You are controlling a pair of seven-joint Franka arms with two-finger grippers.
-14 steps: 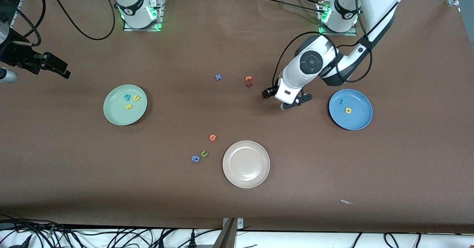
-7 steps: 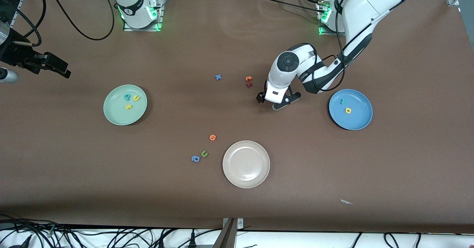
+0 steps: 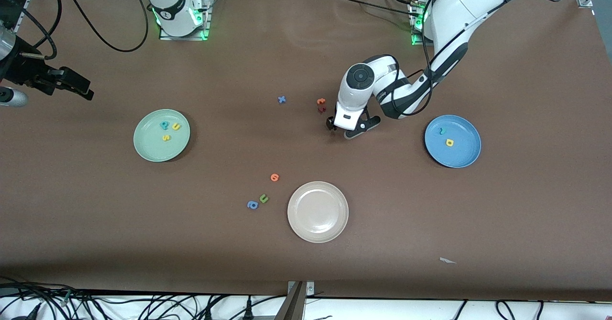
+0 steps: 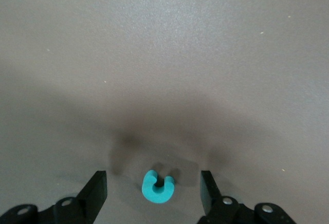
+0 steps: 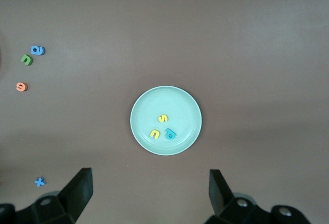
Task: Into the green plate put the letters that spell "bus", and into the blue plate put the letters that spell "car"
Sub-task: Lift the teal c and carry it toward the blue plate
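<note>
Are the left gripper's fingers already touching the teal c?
Apart. In the left wrist view the teal c lies on the table with bare table showing between it and each of the fingers.

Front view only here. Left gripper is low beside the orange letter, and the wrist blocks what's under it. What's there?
Observer: The left wrist view shows a teal c lying flat on the table, right between the fingers of the left gripper.
Operator: Gripped?
Observer: No. The fingers stand apart, with bare table showing between each of them and the c.
</note>
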